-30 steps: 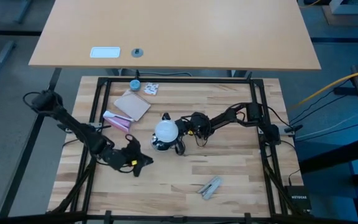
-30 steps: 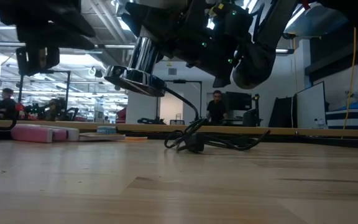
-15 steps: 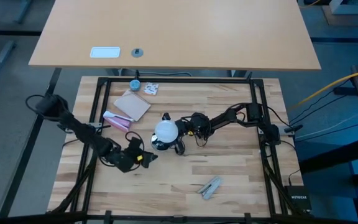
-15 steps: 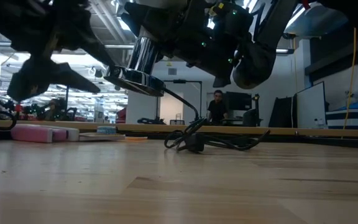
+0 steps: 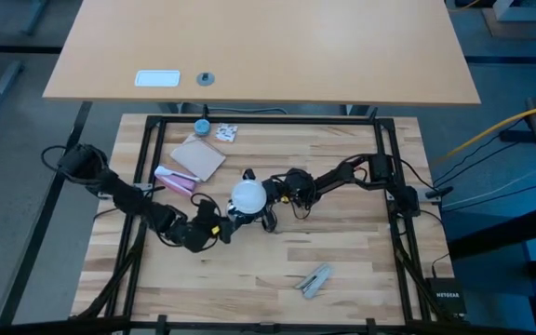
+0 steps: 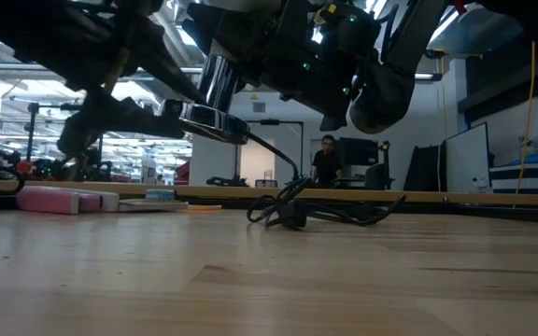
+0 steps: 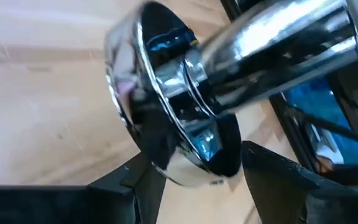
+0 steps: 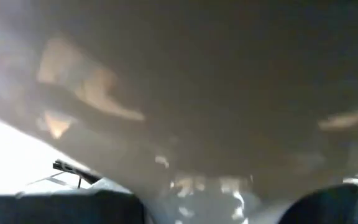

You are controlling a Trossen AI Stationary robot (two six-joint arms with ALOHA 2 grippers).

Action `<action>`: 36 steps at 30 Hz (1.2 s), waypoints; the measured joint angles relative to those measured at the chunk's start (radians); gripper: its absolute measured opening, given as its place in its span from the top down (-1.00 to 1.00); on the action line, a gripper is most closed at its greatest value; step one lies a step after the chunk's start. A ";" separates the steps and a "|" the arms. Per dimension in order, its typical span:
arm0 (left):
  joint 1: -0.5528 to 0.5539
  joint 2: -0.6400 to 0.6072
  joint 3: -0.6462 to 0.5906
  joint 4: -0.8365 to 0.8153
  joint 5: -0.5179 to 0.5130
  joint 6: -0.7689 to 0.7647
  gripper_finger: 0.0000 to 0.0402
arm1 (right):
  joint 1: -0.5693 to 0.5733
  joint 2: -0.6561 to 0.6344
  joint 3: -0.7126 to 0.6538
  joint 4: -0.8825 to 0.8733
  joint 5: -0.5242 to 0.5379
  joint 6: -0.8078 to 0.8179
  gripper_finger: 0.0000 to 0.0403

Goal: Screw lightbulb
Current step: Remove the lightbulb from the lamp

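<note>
The left gripper [image 5: 214, 229] hovered low over the wooden table [image 5: 342, 251], its fingers [image 7: 278, 171] spread apart on either side of the shiny silver disc [image 7: 166, 130], not yet touching it as far as I could tell. From above, that gripper sat just beside the lightbulb [image 5: 247, 196], on the bulb's left and a little nearer the front edge of the table.

The right gripper [image 5: 270, 200] was right up against the bulb from the other side. Its own camera showed little but a dim, glossy grey-brown surface, so I took it to be holding the neck just below the globe, though I could not see the fingers well enough to swear to the grip.

The bulb looked raised off the table, its round end up toward the overhead camera, so I judged its long axis to run roughly upright, with the chrome stem [image 7: 272, 43] and disc below it. The black cord [image 6: 325, 213] trailed away across the boards.

The left arm had only a short reach to close on the fixture, and I reckoned that would steady the base while the right turned the bulb.
</note>
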 joint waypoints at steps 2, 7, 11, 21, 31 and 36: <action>0.016 0.000 0.000 -0.001 -0.012 0.009 0.03 | 0.000 0.000 0.000 0.002 0.000 0.000 0.18; 0.046 0.000 0.000 -0.004 -0.020 0.009 0.03 | 0.000 0.000 0.000 0.003 -0.032 0.000 0.18; 0.054 0.000 0.000 -0.028 -0.018 0.017 0.03 | 0.000 0.000 0.000 0.000 -0.082 0.003 0.18; 0.122 0.000 0.001 -0.065 0.004 0.129 0.03 | -0.004 0.000 0.000 -0.001 -0.160 0.014 0.18; 0.194 -0.018 0.000 -0.068 0.012 0.359 0.02 | -0.007 -0.001 -0.001 0.010 -0.191 -0.002 0.17; 0.194 -0.099 -0.003 -0.101 0.013 0.537 0.02 | -0.007 -0.006 0.001 0.024 -0.194 -0.032 0.17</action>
